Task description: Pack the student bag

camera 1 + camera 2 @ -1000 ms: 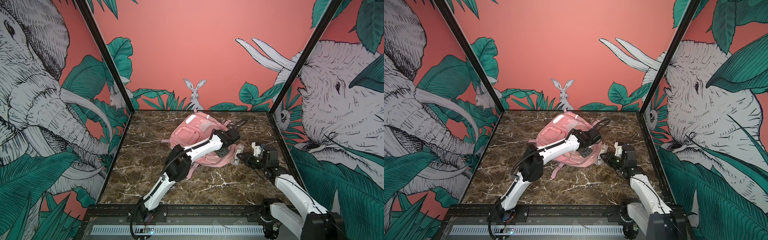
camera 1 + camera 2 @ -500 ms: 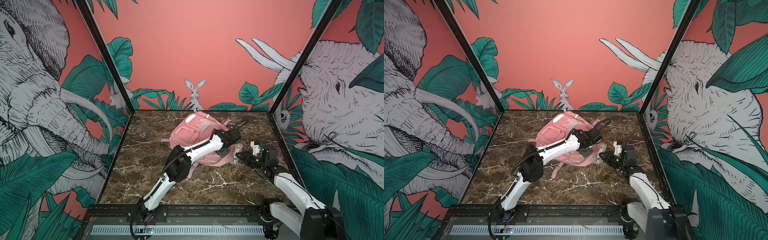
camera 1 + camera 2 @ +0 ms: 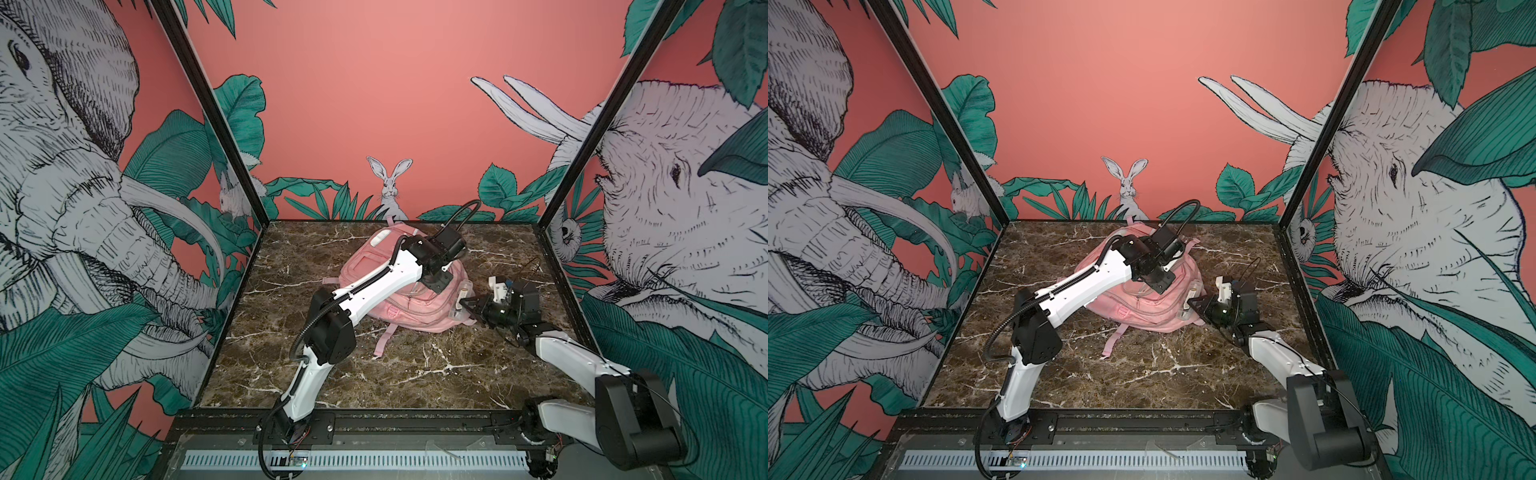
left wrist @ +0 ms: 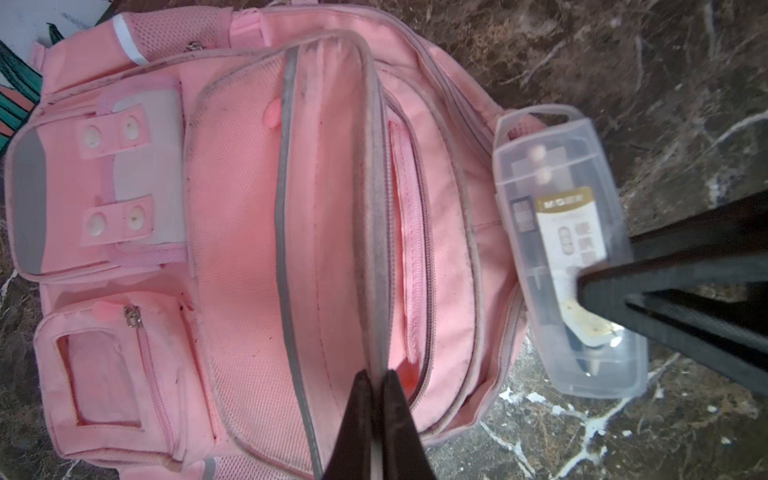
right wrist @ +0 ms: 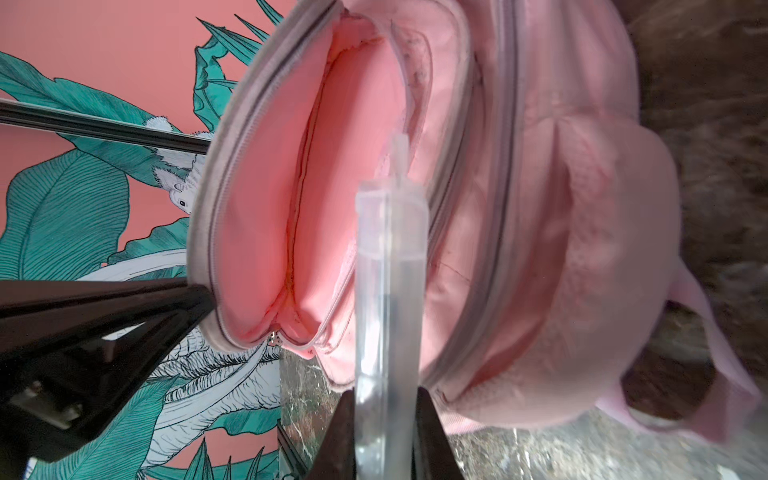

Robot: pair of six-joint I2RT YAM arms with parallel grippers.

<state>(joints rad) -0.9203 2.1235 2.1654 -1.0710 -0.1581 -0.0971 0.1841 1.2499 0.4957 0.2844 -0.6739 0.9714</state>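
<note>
Left wrist view: left gripper (image 4: 374, 376) pinches the bag (image 4: 232, 216) at its zip edge; right gripper (image 5: 384, 403) clamps a clear case (image 4: 561, 232). Next, likely: slide case inside.

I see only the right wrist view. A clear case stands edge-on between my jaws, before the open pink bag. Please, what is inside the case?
Observer: The left wrist view shows the clear case flat-on: inside, a white label card with a gold band and a dark slim tool.
Operator: Do the black jaws at the pocket rim grip the fabric?
Observer: Yes, the left gripper is shut on the grey zip edge of the student bag.
Operator: How does the bag lie?
Observer: In both top views it lies front pockets up, toward the back of the marble table, the case beside its right side.
</note>
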